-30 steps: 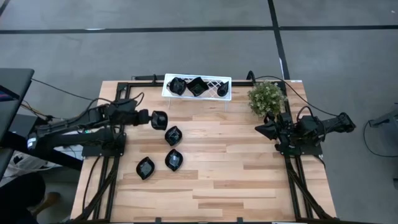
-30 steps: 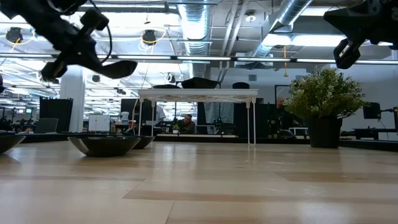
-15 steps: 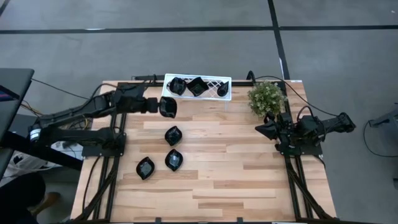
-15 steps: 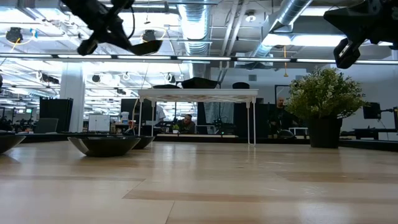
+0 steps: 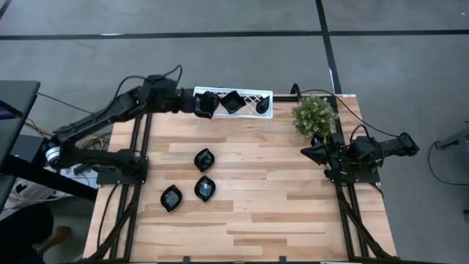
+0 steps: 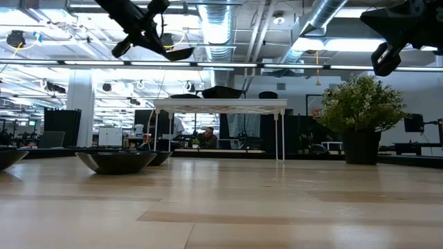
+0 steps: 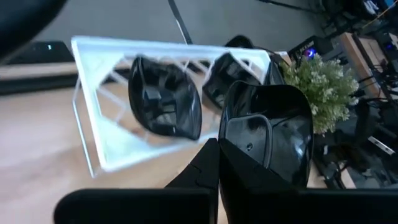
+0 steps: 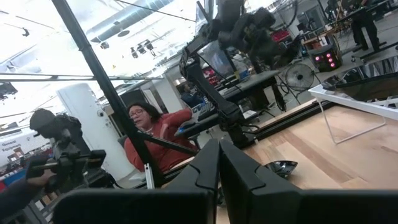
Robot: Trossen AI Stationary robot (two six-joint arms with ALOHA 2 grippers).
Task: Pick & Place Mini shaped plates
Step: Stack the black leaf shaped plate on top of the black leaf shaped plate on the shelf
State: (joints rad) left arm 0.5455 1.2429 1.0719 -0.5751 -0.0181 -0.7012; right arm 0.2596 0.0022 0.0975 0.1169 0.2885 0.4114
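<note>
1. Seven mini shaped plates are counted in the high view: one held plate (image 5: 201, 105) in the air, three inside the white lattice rack (image 5: 249, 111), and three lying on the tabletop (image 5: 278, 213).
2. The left gripper (image 5: 190, 104) is closed on the held plate's rim, above the rack's left end near the tabletop's far edge. In the left wrist view this plate (image 7: 267, 134) is seen tilted, hollow face towards the camera, its long axis running straight out from the fingers towards the rack (image 7: 99, 149).
3. Inside the rack, a rounded plate (image 5: 211, 100), a square plate (image 5: 232, 102) and a narrow plate (image 5: 261, 106) lie flat.
4. On the tabletop, left of centre, three leaf-shaped plates lie flat: one (image 5: 204, 159) nearest the rack, one (image 5: 205, 188) nearer the front edge, one (image 5: 171, 198) to its left.
5. The right gripper (image 5: 306, 152) is closed on nothing and waits near the right edge, beside the single green plant (image 5: 314, 115).
</note>
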